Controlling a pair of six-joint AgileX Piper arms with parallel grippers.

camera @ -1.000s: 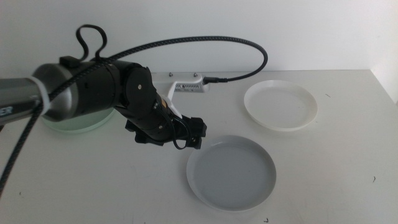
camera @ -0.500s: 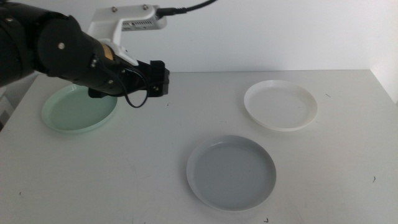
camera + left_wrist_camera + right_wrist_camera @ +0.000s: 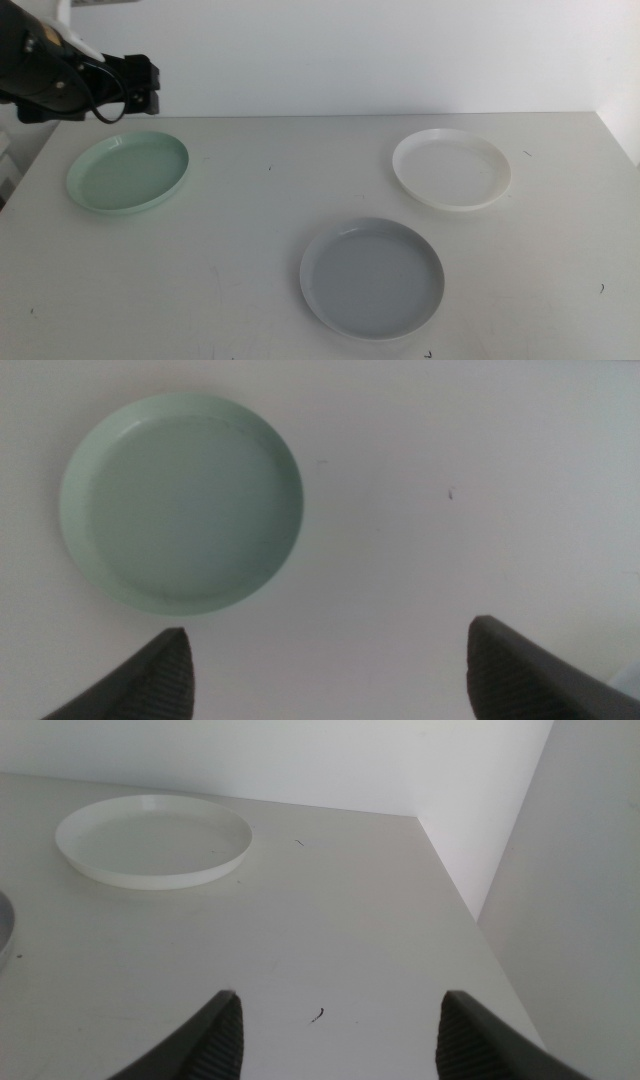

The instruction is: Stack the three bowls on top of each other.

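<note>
Bowls (image 3: 372, 277) apart, left gripper (image 3: 140, 85) aloft

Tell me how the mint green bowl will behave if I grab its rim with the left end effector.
The mint green bowl looks thin and shallow, so probably light and stiff. Its low upright rim offers little to pinch, and the smooth surface may slip. It sits flat, so it should slide rather than tip.
</note>
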